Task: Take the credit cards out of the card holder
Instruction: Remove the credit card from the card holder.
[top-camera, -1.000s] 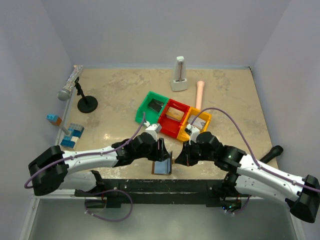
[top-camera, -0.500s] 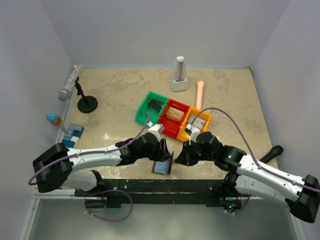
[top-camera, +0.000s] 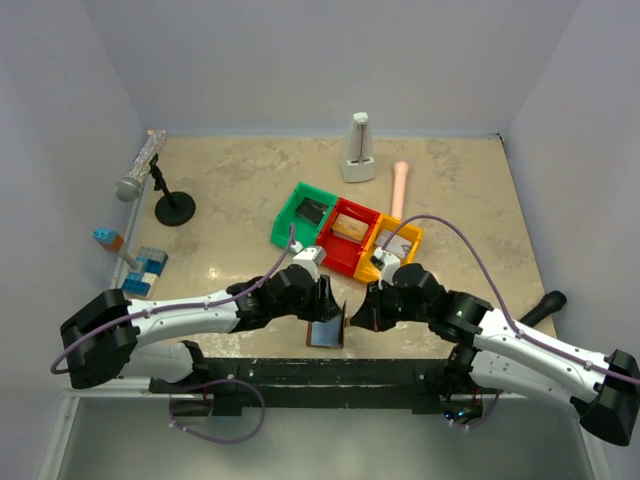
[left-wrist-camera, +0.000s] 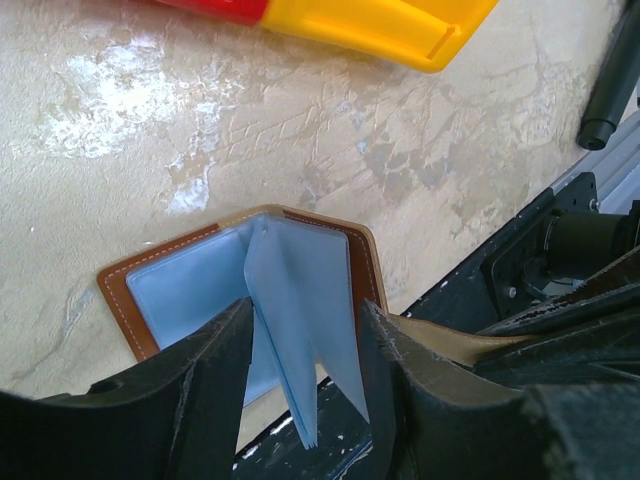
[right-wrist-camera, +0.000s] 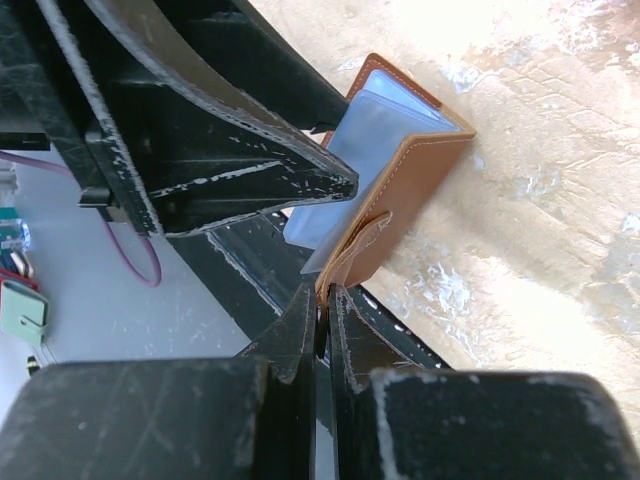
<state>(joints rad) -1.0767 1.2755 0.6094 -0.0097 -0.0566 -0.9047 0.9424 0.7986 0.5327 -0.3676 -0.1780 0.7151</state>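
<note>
Card holder (top-camera: 325, 332) propped open at the near edge of the worktop (top-camera: 470, 200), between the two end effectors.
It is a brown bifold with pale stitching along its edges and grey-blue inner panels, one blue leaf standing up from the fold. The right end effector (right-wrist-camera: 321, 297) pinches the small brown tab on its cover, jaws pressed together. The left end effector (left-wrist-camera: 303, 312) is spread, one finger on either side of the upright leaf.

— Where's the top camera?
— High above the near edge, looking down on the whole counter (top-camera: 250, 180).
— The wrist ones?
— Very close, low, from opposite sides; both share the card holder (left-wrist-camera: 190, 290), also seen from above.
</note>
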